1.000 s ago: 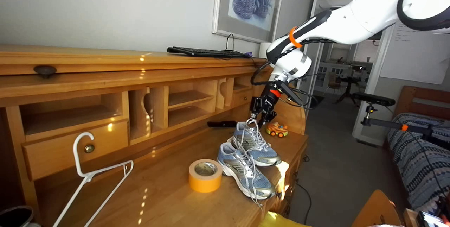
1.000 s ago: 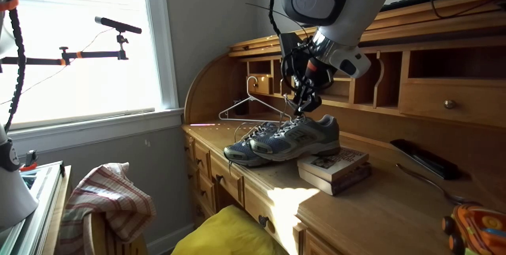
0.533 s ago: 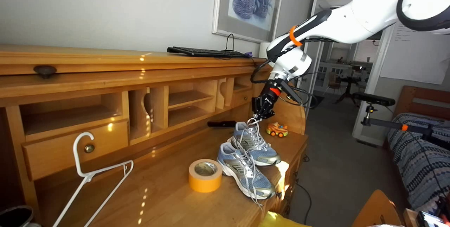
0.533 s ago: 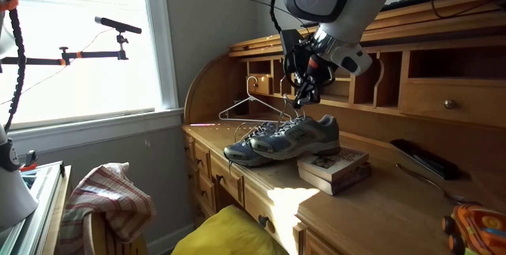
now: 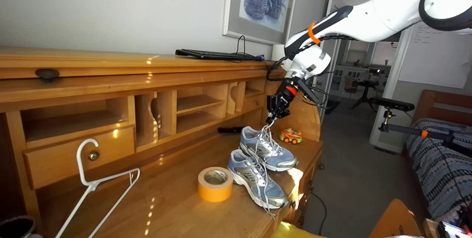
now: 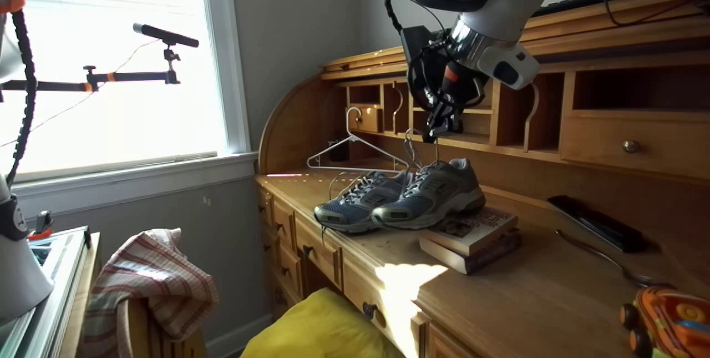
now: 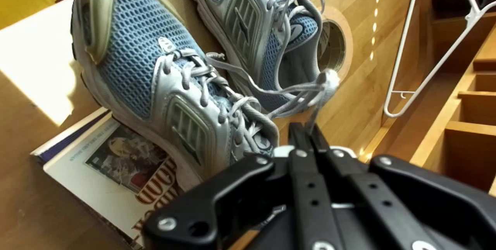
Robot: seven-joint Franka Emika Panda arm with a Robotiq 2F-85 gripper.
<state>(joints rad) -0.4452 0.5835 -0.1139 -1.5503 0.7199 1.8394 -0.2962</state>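
Observation:
My gripper (image 7: 306, 128) is shut on a grey shoelace (image 7: 327, 83), which runs up from the shoes into the fingertips. Both exterior views show the gripper (image 5: 271, 120) above the laced middle of a blue-and-silver shoe (image 5: 267, 149), with the lace drawn up taut. That shoe (image 6: 432, 194) leans with its heel over the stacked books (image 6: 463, 250); whether the heel bears on them I cannot tell. Its mate, a matching shoe (image 5: 254, 182), stands beside it on the desk. In the wrist view the laces meet in a knotted bunch just beyond the fingertips.
An orange tape roll (image 5: 215, 188) stands close to the shoes. A white hanger (image 5: 92, 186) leans farther along the desk (image 5: 177, 208). A toy car (image 5: 290, 135), a dark long object (image 6: 599, 222) and a fork (image 6: 604, 255) also lie there. Cubbyholes (image 5: 199, 109) line the back.
The jaws have closed on the lace and the gripper has risen. The shoe under it has shifted and turned slightly, tipping with the pull. Its mate looks unmoved.

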